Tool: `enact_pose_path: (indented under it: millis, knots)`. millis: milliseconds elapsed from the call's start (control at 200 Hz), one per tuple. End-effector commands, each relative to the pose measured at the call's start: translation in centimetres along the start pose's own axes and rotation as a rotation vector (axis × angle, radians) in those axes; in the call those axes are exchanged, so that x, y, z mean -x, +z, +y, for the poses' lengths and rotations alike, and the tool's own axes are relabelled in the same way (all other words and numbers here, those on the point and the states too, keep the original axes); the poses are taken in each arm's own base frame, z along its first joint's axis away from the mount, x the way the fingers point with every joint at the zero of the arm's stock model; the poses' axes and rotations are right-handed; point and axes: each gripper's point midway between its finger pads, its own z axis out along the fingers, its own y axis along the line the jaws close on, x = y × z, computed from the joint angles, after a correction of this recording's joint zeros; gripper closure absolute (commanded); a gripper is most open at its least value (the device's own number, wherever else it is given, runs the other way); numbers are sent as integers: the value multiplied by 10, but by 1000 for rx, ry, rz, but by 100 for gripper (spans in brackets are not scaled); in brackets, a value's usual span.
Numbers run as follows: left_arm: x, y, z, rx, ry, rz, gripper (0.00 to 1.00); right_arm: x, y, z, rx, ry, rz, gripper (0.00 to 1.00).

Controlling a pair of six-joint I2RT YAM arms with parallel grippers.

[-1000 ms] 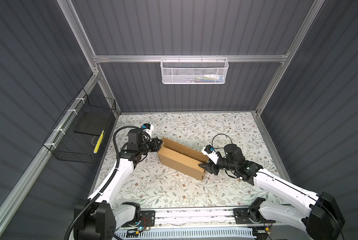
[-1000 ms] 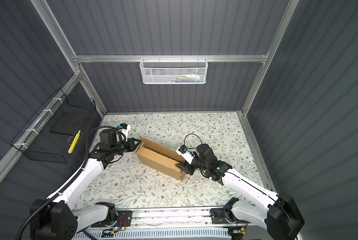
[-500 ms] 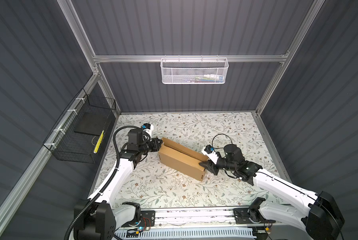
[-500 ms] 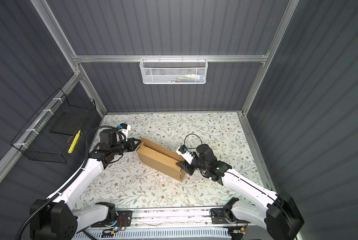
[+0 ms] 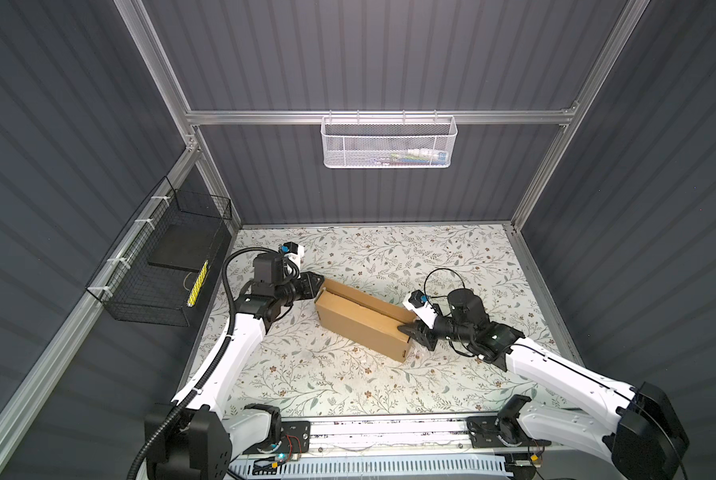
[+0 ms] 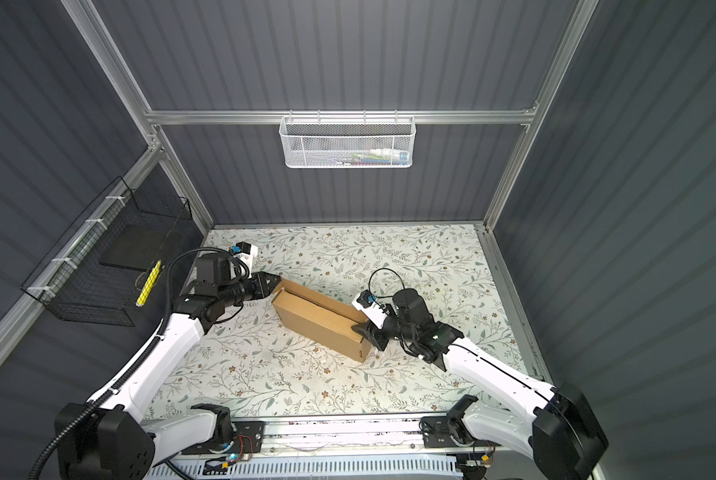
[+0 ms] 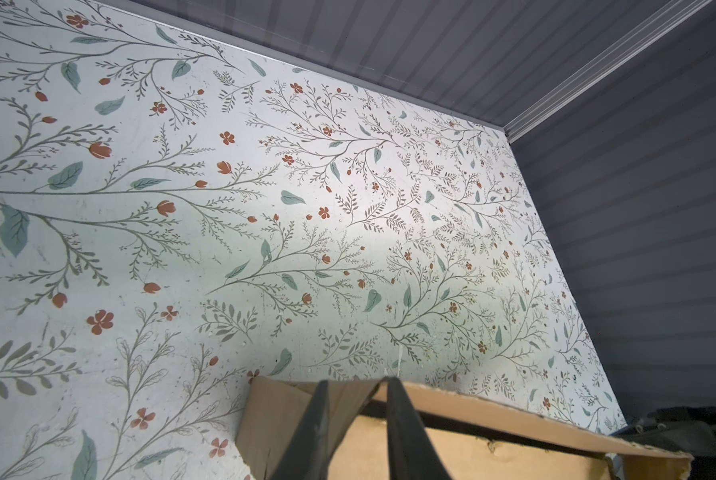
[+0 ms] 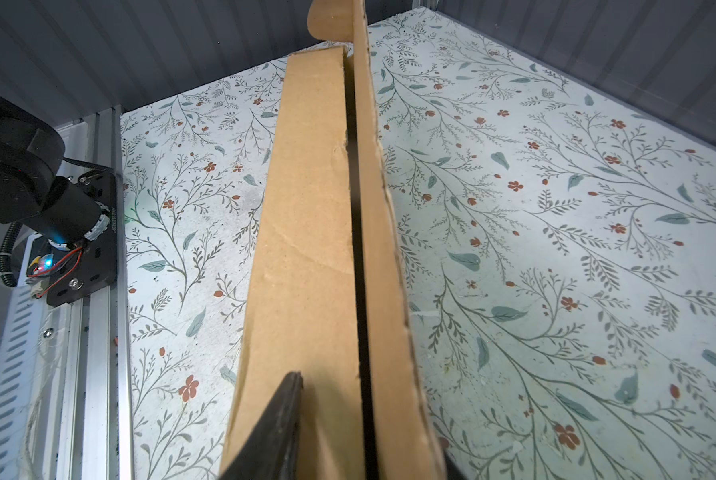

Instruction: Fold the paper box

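Bracing the paper box [image 5: 362, 322], which lies diagonally mid-tabletop [image 5: 327, 386], lid not yet seated. My right pincer [image 5: 405, 329] is clamped on its near end, pressing wall and lid together. My left pincer [image 7: 358, 384] stands apart, straddling the far end wall, apparently to steady it.

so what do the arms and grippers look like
The left arm and right arm have white links with black joints. The left gripper and right gripper are black and taper to points. A ribbed black hose follows the left arm; a thin black cable loops above the right wrist.
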Motion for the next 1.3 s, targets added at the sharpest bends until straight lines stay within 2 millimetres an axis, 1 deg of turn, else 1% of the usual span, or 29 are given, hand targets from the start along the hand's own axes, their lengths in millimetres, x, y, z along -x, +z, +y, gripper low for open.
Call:
enact_pose_path:
  millis: [0,75,160,270,340,505,615,765,901,1036,1076,1096,1166,1296]
  knots:
    - [6,-14,-8,11,25,-10,72,-20,2,4,17,25,58,65]
    - [5,-20,-9,11,20,-12,71,-21,3,5,18,25,60,65]
    - [4,-28,-16,-8,10,-14,69,-22,3,4,19,27,65,65]
    - [-4,-39,-24,-34,-35,6,69,-22,3,4,14,28,65,65]
    - [-15,-46,-26,-41,-83,25,68,-21,3,3,10,25,63,65]
    - [-48,-63,-22,-28,-219,56,67,-21,4,3,6,24,63,65]
    - [-69,-68,-21,-45,-330,66,68,-22,5,2,3,26,67,65]
    - [-97,-60,-15,-70,-452,80,71,-23,6,4,9,25,68,64]
    - [-106,-54,-18,-104,-509,69,73,-22,6,6,10,20,71,64]
    - [-126,-33,-24,-113,-529,95,76,-21,7,7,12,18,73,64]
    - [-134,-25,-33,-126,-514,117,76,-20,6,7,9,18,71,64]
    - [-135,-20,-33,-107,-505,106,76,-21,7,7,9,19,72,64]
    - [-144,-4,-48,-107,-449,133,77,-20,7,7,7,21,72,63]
    - [-148,19,-70,-83,-335,167,79,-18,5,8,7,21,66,61]
